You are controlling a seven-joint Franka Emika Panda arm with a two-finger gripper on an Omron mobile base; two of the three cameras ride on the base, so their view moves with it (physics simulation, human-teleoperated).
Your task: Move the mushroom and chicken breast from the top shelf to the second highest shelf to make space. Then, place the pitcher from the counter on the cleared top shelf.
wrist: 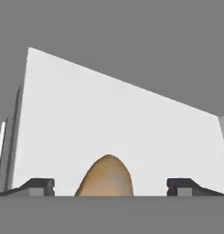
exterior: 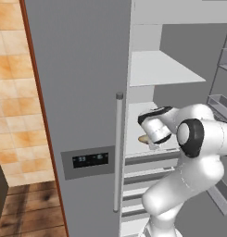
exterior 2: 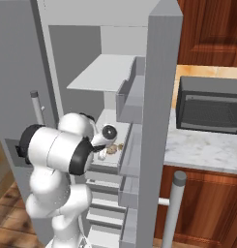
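Note:
The chicken breast [wrist: 106,178], a smooth tan oval lump, lies on the second highest shelf [wrist: 109,114] inside the open fridge. My gripper [wrist: 111,185] is open, one dark fingertip on each side of the lump and a clear gap to both. From the left base the chicken breast [exterior: 143,139] peeks out beside my hand [exterior: 154,129], low over the second highest shelf [exterior: 133,121]. The top shelf [exterior: 166,69] sits above my hand. The counter [exterior 2: 202,145] lies right of the fridge. The pitcher is out of view.
The open fridge door [exterior 2: 156,121] with its bins [exterior 2: 132,89] stands close on the right of my arm. The left door [exterior: 82,92] is shut. Drawers [exterior: 142,176] lie below the shelf. A microwave [exterior 2: 209,104] stands on the counter.

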